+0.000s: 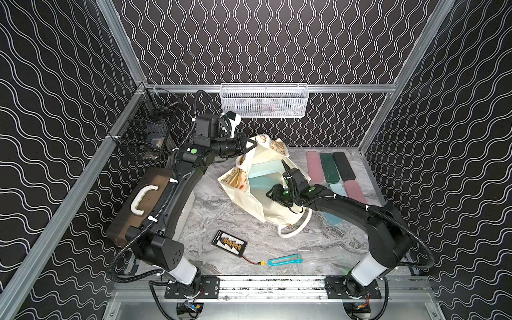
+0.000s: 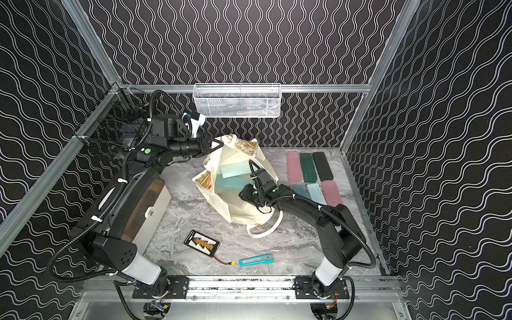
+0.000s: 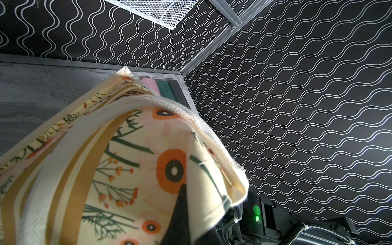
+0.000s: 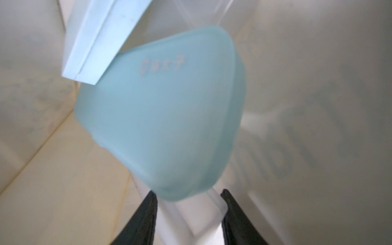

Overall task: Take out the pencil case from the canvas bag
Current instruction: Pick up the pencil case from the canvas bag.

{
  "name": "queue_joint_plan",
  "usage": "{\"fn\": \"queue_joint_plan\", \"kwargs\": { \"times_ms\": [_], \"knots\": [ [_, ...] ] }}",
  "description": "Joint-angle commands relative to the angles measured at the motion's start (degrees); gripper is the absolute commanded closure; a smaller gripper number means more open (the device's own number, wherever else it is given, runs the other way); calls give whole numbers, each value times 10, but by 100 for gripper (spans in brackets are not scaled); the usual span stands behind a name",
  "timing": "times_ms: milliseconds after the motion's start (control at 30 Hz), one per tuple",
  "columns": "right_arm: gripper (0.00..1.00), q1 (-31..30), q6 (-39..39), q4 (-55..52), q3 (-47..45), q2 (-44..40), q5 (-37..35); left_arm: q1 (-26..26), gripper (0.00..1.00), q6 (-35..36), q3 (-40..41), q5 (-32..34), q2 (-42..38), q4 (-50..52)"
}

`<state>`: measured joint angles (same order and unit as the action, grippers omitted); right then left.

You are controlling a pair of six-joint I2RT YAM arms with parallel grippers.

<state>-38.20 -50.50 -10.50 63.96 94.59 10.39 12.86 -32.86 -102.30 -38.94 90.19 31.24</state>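
Inside the canvas bag (image 1: 239, 198): pale blue pencil case (image 4: 161, 118), not pulled out yet
Left hand (image 1: 250, 144): pinched shut on bag rim
Right hand (image 4: 188, 192): jaws flanking case end, grip can't be told
Left to do: grip, lift-out

Open passage through the mouth of the canvas bag (image 1: 245, 200), held up at its far rim by the left end effector (image 1: 252, 144). Tight inside: right end effector (image 4: 188, 203) astride a pale blue pencil case (image 4: 161, 118), a lighter box (image 4: 99, 42) across it. Bare counter (image 1: 219, 219) left of the bag; laid-out pencil cases (image 1: 328, 167) close on its right.
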Motion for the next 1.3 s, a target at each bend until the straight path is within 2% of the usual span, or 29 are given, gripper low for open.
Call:
{"fn": "queue_joint_plan", "kwargs": {
  "times_ms": [0,133,333,667,1267],
  "knots": [
    [59,1,-4,18,-14,-18,-21,-1,100,3,5,-20,-12,-76],
    [69,0,1,19,-19,-33,-32,0,100,1,2,-23,-8,-77],
    [75,0,11,2,-17,-41,-46,-1,100,-2,3,-19,-8,-79],
    [76,-4,55,-30,-4,-62,-84,0,100,9,-2,-2,-7,-59],
    [76,-65,216,-165,58,-106,-244,-1,100,41,-15,43,14,-12]
  ]
}}
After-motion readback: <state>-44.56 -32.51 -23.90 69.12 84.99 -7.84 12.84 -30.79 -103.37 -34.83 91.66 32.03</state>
